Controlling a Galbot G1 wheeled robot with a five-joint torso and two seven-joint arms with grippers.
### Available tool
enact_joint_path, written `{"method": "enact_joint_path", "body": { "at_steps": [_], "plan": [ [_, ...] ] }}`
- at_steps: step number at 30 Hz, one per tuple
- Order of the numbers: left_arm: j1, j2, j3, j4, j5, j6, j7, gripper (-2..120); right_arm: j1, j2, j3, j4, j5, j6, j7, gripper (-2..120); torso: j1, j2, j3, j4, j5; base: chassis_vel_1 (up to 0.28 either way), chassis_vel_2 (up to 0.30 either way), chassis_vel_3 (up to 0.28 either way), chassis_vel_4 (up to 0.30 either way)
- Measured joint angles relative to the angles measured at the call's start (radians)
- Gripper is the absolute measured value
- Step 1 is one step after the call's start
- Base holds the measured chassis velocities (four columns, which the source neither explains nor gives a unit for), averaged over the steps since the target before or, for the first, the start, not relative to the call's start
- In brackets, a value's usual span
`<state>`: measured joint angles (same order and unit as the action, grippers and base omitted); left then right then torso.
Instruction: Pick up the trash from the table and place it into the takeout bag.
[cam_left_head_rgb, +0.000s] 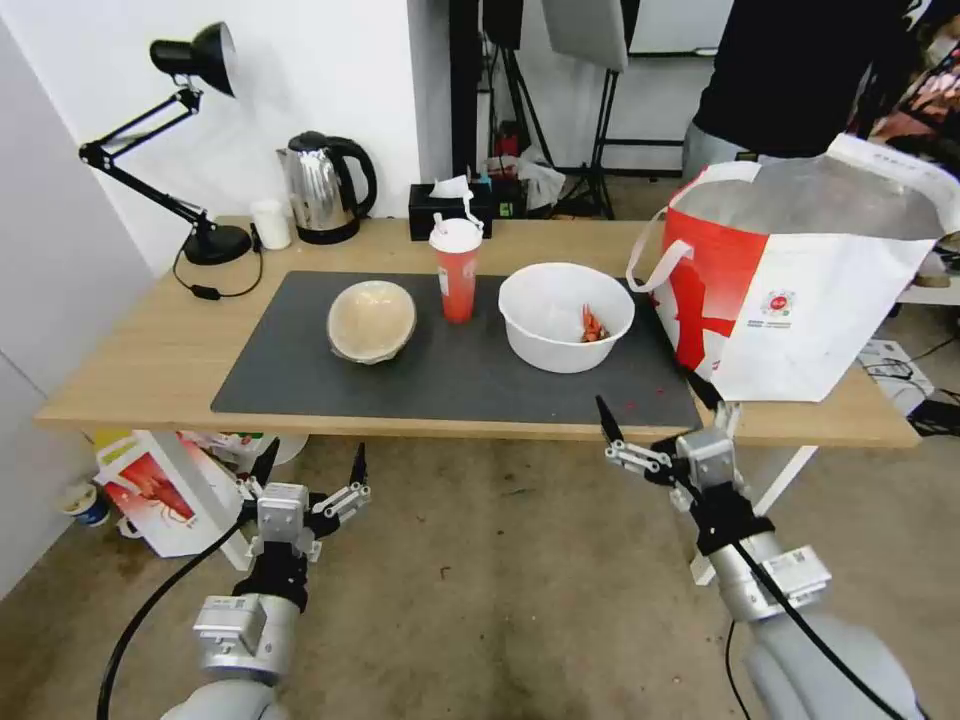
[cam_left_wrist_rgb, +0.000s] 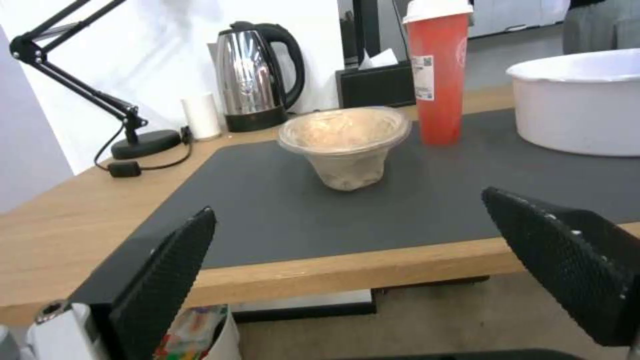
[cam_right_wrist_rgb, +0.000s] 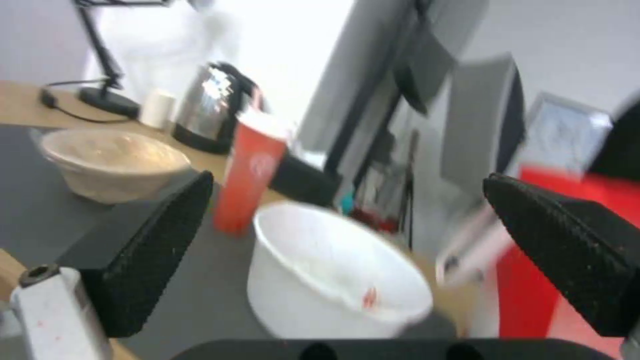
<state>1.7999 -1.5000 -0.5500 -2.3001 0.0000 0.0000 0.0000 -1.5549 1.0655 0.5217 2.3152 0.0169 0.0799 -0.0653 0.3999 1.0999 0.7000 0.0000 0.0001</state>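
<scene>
In front of the desk's (cam_left_head_rgb: 150, 370) near edge both tools hung spread wide and empty — right tool (cam_left_head_rgb: 655, 440) at five o'clock from the white bowl (cam_left_head_rgb: 566, 316), takeout bag (cam_left_head_rgb: 790, 290) at its three. Best rise above the rim first — left tool (cam_left_head_rgb: 310, 478) idle.

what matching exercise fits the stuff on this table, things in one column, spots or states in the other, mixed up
Things:
1. tan bowl
2. red cup
3. white bowl
4. takeout bag

Places or states:
A. holds red food scraps
B. stands at the table's right end, mouth open
C. leftmost on the mat
D. upright between the two bowls, lid and straw on

Pairs: 1-C, 2-D, 3-A, 4-B
</scene>
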Motion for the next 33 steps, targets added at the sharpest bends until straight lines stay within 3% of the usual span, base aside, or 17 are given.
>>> {"method": "enact_joint_path", "body": {
  "at_steps": [8, 10, 12, 24, 27, 28, 30, 33],
  "plan": [
    [0.000, 0.000, 0.000, 0.000, 0.000, 0.000, 0.000, 100, 0.069, -0.125, -0.008, 0.004, 0.019, 0.017, -0.024, 100, 0.000, 0.000, 0.000, -0.0003, -0.0001, 0.000, 0.000, 0.000, 0.000],
    [0.000, 0.000, 0.000, 0.000, 0.000, 0.000, 0.000, 100, 0.113, -0.200, -0.012, 0.005, 0.045, 0.024, -0.045, 100, 0.000, 0.000, 0.000, 0.0001, 0.0000, 0.000, 0.000, 0.000, 0.000],
    [0.000, 0.000, 0.000, 0.000, 0.000, 0.000, 0.000, 100, 0.123, -0.217, -0.013, 0.006, 0.051, 0.025, -0.049, 100, 0.000, 0.000, 0.000, 0.0000, 0.0000, 0.000, 0.000, 0.000, 0.000],
    [0.000, 0.000, 0.000, 0.000, 0.000, 0.000, 0.000, 100, 0.307, -0.530, -0.030, 0.013, 0.155, 0.054, -0.135, 100, 0.000, 0.000, 0.000, 0.0000, -0.0001, 0.000, 0.000, 0.000, 0.000],
    [0.000, 0.000, 0.000, 0.000, 0.000, 0.000, 0.000, 100, 0.330, -0.575, -0.032, 0.014, 0.166, 0.058, -0.148, 100, 0.000, 0.000, 0.000, 0.0004, -0.0012, 0.000, 0.000, 0.000, 0.000],
    [0.000, 0.000, 0.000, 0.000, 0.000, 0.000, 0.000, 100, 0.342, -0.591, -0.032, 0.011, 0.174, 0.058, -0.168, 100, 0.000, 0.000, 0.000, -0.0005, 0.0010, 0.000, 0.000, 0.000, 0.000],
    [0.000, 0.000, 0.000, 0.000, 0.000, 0.000, 0.000, 100, 0.351, -0.602, -0.032, 0.008, 0.180, 0.058, -0.182, 100, 0.000, 0.000, 0.000, -0.0003, 0.0009, 0.000, 0.000, 0.000, 0.000],
    [0.000, 0.000, 0.000, 0.000, 0.000, 0.000, 0.000, 100, 0.395, -0.658, -0.031, -0.012, 0.210, 0.058, -0.261, 100, 0.000, 0.000, 0.000, 0.0001, -0.0001, 0.000, 0.000, 0.000, 0.000]
  ]
}}
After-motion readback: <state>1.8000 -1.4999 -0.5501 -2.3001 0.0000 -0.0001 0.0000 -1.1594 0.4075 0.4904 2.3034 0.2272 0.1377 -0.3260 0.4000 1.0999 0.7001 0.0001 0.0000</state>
